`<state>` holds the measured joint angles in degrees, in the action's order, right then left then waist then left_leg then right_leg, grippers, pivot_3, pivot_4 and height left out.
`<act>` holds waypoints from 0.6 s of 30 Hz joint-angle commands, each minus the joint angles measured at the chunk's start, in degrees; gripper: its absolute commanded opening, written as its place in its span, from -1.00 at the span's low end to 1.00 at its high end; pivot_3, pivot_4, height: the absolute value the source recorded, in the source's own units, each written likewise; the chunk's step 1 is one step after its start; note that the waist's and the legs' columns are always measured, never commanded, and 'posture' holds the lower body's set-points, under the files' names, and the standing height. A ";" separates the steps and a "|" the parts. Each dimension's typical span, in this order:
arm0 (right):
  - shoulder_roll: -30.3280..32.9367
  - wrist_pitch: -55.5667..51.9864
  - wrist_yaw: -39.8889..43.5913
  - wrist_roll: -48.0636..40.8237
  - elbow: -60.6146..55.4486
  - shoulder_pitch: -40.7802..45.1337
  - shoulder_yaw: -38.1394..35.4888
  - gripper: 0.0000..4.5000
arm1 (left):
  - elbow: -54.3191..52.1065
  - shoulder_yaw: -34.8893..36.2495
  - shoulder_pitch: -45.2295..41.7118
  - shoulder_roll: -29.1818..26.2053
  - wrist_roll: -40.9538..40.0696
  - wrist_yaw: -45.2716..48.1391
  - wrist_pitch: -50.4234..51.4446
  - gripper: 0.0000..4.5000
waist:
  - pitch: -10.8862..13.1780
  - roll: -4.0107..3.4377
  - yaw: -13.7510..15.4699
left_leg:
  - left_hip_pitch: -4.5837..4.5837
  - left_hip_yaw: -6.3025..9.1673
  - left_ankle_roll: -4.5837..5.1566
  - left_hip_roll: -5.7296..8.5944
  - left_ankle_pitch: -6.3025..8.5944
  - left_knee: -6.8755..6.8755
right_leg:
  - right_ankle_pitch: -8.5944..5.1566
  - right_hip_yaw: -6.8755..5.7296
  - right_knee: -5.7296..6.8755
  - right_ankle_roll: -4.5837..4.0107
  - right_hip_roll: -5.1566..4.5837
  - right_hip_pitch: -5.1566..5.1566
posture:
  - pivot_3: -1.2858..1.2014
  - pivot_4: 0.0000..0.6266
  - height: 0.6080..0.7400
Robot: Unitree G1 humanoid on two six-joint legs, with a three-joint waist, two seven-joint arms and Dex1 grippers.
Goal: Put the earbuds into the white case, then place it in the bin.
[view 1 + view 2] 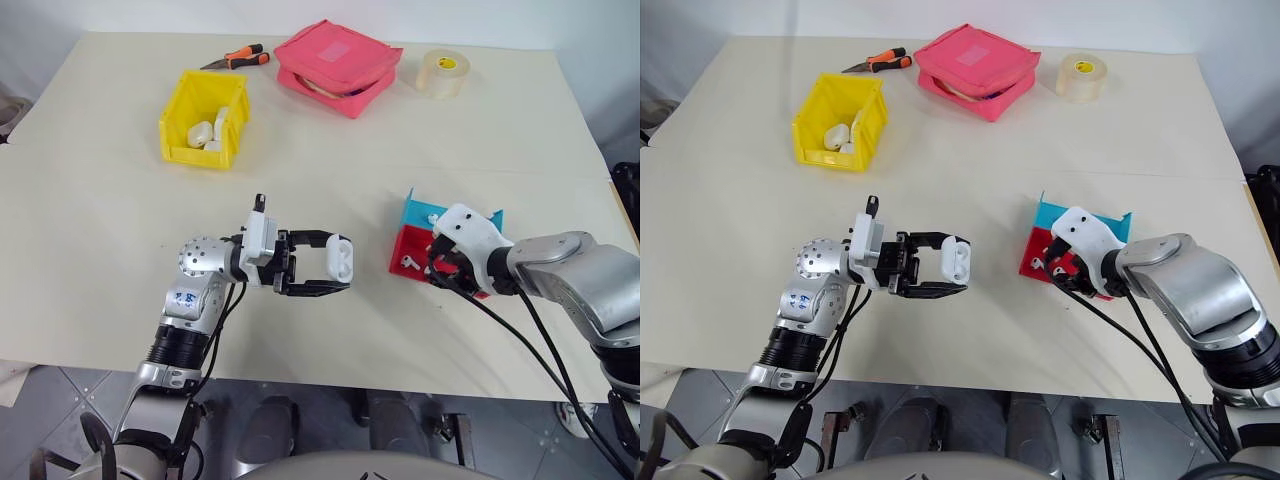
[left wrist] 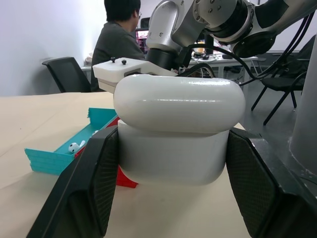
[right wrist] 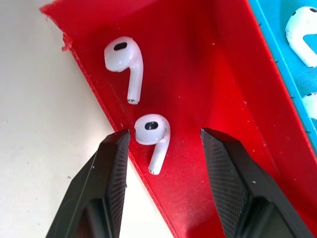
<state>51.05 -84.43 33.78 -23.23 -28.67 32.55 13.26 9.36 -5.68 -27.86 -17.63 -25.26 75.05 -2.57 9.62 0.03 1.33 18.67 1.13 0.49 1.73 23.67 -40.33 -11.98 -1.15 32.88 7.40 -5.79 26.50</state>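
My left gripper (image 1: 345, 263) is shut on the white case (image 1: 338, 255) and holds it above the table's middle, lid up and its two sockets showing. In the left wrist view the case (image 2: 173, 144) sits squeezed between both black fingers. My right gripper (image 3: 164, 135) hangs open and points down into the red tray (image 3: 198, 74). Two earbuds lie there: one (image 3: 148, 131) sits between the fingertips, close to one finger, the other (image 3: 124, 54) just beyond it. The yellow bin (image 1: 172, 112) stands at the far left with several white cases inside.
A blue tray (image 1: 425, 212) adjoins the red one and holds more earbuds (image 3: 302, 29). A pink pouch (image 1: 338, 65), a tape roll (image 1: 442, 72) and orange-handled pliers (image 1: 240, 58) lie along the far edge. A person (image 2: 116, 39) sits beyond the table.
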 commanded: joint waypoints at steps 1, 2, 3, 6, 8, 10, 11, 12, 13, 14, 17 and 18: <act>-0.90 -0.50 -0.10 -0.87 0.15 0.37 -0.83 0.04 | -2.50 -0.31 0.12 -0.26 -0.05 -0.41 -0.44 0.25 | 0.00 0.00 0.00 | 0.00 0.00 0.00 0.00 0.00 0.00 | 0.00 0.00 0.00 0.00 0.00 0.00 | 0.03 -0.52 1.00; -1.01 -0.53 -0.16 -0.85 0.25 0.42 -0.78 0.04 | -2.50 -0.31 0.11 -0.27 -0.05 -0.42 -0.45 0.25 | 0.00 0.00 0.00 | 0.00 0.00 0.00 0.00 0.00 0.00 | 0.00 0.00 0.00 0.00 0.00 0.00 | 0.03 -0.52 1.00; -1.08 -0.45 -0.23 -0.76 0.39 0.45 -0.53 0.04 | -2.47 -0.31 0.08 -0.28 -0.02 -0.44 -0.46 0.25 | 0.00 0.00 0.00 | 0.00 0.00 0.00 0.00 0.00 0.00 | 0.00 0.00 0.01 0.00 0.00 0.00 | 0.03 -0.52 1.00; -1.24 0.12 -0.32 -0.58 0.61 0.27 -0.04 0.04 | -2.48 -0.33 0.07 -0.34 0.02 -0.51 -0.39 0.25 | 0.00 0.00 -0.02 | -0.01 0.00 0.00 0.00 0.00 0.00 | 0.00 0.00 0.01 0.00 0.00 0.00 | 0.03 -0.52 1.00; -1.30 0.45 -0.23 -0.63 0.65 0.19 0.00 0.04 | -2.46 -0.36 0.05 -0.37 0.03 -0.54 -0.36 0.25 | 0.00 0.00 -0.02 | -0.01 0.00 0.00 0.00 0.00 0.00 | 0.00 0.01 0.01 0.00 0.00 -0.01 | 0.03 -0.52 1.00; -1.40 0.44 -0.35 -0.57 0.77 0.13 0.19 0.04 | -2.50 -0.38 0.04 -0.39 0.04 -0.63 -0.36 0.25 | 0.00 0.00 -0.03 | -0.02 0.00 0.00 0.00 0.00 0.00 | 0.01 0.01 0.02 0.00 0.00 -0.01 | 0.03 -0.52 1.00; -1.52 0.38 -0.36 -0.62 0.77 0.08 0.30 -0.04 | -2.57 -0.40 0.09 -0.43 0.04 -0.65 -0.31 0.25 | 0.00 0.00 -0.04 | -0.02 0.00 0.00 0.00 0.00 0.00 | 0.01 0.01 0.02 0.00 0.00 -0.01 | 0.03 -0.52 1.00; -1.60 0.33 -0.37 -0.60 0.83 0.08 0.45 -0.13 | -2.55 -0.42 0.10 -0.46 0.05 -0.63 -0.30 0.25 | 0.00 0.00 -0.05 | -0.02 0.00 0.00 0.00 0.00 0.00 | 0.01 0.01 0.02 0.00 0.00 0.00 | 0.03 -0.52 1.00; -1.63 0.21 -0.42 -0.60 0.87 0.08 0.54 -0.21 | -2.53 -0.45 0.10 -0.50 0.04 -0.57 -0.29 0.25 | 0.00 0.00 -0.06 | -0.02 0.00 0.00 0.00 0.00 0.00 | 0.01 0.01 0.02 0.00 0.00 -0.01 | 0.03 -0.52 1.00; -1.54 0.14 -0.43 -0.65 0.78 0.04 0.64 -0.37 | -2.52 -0.47 0.07 -0.51 0.04 -0.53 -0.30 0.25 | 0.00 0.00 -0.05 | -0.03 0.00 0.00 0.00 0.00 0.00 | 0.01 0.01 0.02 0.00 0.00 -0.01 | 0.03 -0.52 1.00; -0.95 0.20 -0.36 -0.92 0.15 -0.19 0.89 -0.77 | -2.27 -0.48 -0.06 -0.52 -0.01 -0.43 -0.33 0.25 | 0.00 0.01 -0.03 | -0.03 0.00 0.00 0.00 0.00 -0.04 | 0.04 0.03 0.02 0.00 0.00 -0.03 | 0.03 -0.52 1.00; -0.59 0.42 -0.25 -0.98 -0.20 -0.31 0.84 -0.79 | -2.09 -0.45 -0.14 -0.54 -0.06 -0.34 -0.33 0.25 | -0.01 0.01 -0.03 | -0.03 0.00 0.00 0.00 0.00 -0.05 | 0.05 0.03 0.02 -0.01 0.00 -0.03 | 0.03 -0.52 1.00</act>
<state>49.45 -83.83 33.74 -24.10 -27.89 32.87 13.37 9.36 -5.84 -27.87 -17.91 -25.18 74.64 -2.57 9.61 0.04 1.30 18.64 1.13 0.49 1.73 23.67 -40.39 -11.92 -1.12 32.89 7.40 -5.79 26.47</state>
